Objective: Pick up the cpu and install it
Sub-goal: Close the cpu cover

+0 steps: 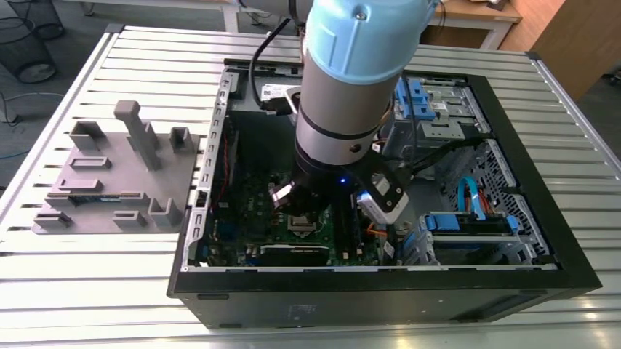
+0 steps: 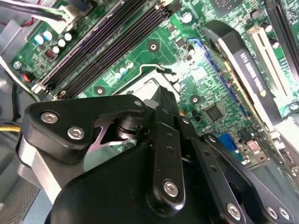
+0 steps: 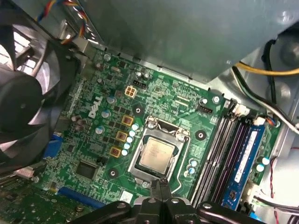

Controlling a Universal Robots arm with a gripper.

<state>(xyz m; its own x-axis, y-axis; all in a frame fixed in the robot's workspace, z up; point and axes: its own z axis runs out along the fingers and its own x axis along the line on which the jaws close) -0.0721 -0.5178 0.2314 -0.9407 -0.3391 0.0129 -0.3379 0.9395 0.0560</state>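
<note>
- The cpu (image 3: 158, 156) lies flat in the motherboard socket (image 3: 138, 159), seen in the first wrist view.
- The fingers (image 3: 157, 189) are clenched together, grasping nothing, near the socket's edge.

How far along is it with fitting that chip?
The cpu already lies in the socket on the motherboard. The pincer is shut, holding nothing, at the socket's edge. Whether the socket is latched, I cannot tell.

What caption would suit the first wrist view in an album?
The cpu lies in its socket on the green motherboard, with the shut gripper close by.
</note>
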